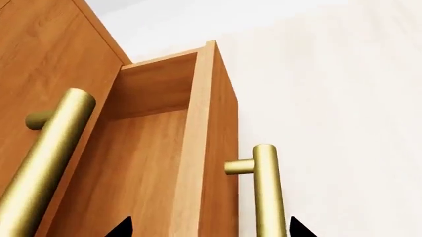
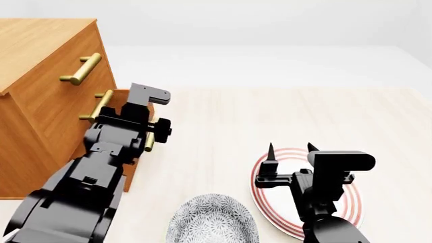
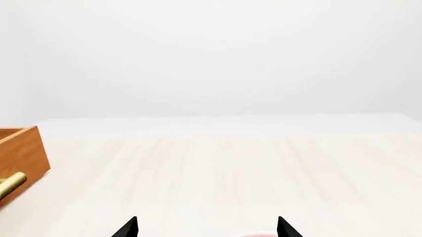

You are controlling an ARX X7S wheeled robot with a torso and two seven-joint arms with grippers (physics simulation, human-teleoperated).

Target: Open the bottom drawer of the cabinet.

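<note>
The lowest orange-brown wooden drawer (image 1: 142, 163) sticks out from the big orange-brown wooden cabinet (image 2: 40, 96), and the part of its inside that shows is bare. The black left claw (image 2: 149, 132) is at the drawer's brass bar handle (image 1: 267, 190), tips spread on either side; a grip cannot be told. The black right claw (image 2: 290, 148) hangs open, holding nothing, over a white round plate with red rings (image 2: 354, 205) well away from the cabinet, beside a grey speckled bowl (image 2: 212, 220) cut off by the picture's edge.

The orange-brown cabinet (image 2: 40, 101) stood at the worktop's left, its bottom drawer (image 1: 158, 163) pulled partly out, the inside bare wood, its brass handle (image 1: 265, 192) facing outward.
</note>
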